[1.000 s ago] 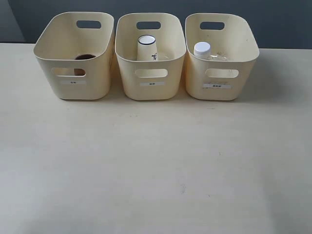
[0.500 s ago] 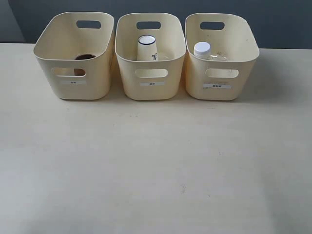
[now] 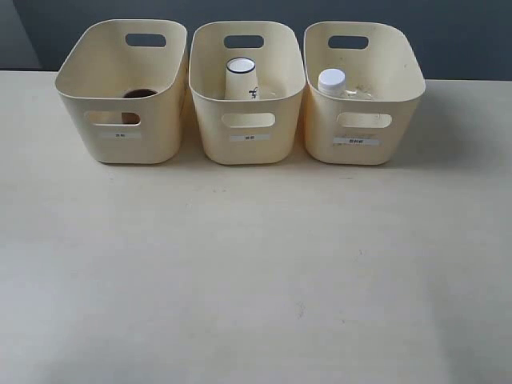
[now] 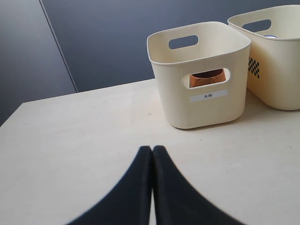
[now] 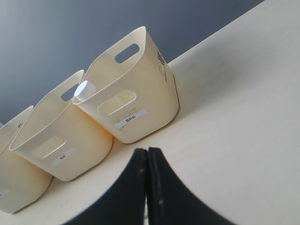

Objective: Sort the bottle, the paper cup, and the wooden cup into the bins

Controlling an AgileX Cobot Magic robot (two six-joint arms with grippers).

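Fingers (image 4: 136,187) of the left gripper (image 4: 152,149), black and tapering, lie pressed together tip to tip with nothing between them, above the pale cream tabletop (image 4: 70,140). Those of the right gripper (image 5: 146,151) are likewise pressed flat against each other and hold nothing, above the same tabletop. Neither gripper shows in the exterior view.

Three cream plastic bins (image 3: 212,132) with rounded corners and oval handle cut-outs stand side by side toward the back of the table, each with a small label on its front. The left bin (image 3: 120,150) holds the squat wooden cup (image 3: 140,94) of dark reddish-brown wood; in the left wrist view it shows through the front cut-out. The middle bin (image 3: 276,144) holds the white tapered paper cup (image 3: 240,80), standing, with its small dark mark facing forward. The right bin (image 3: 360,154) holds the small clear plastic bottle (image 3: 332,82), tipped, with its white screw cap showing above the front rim. A dark grey-blue wall (image 3: 464,32) rises behind the row.
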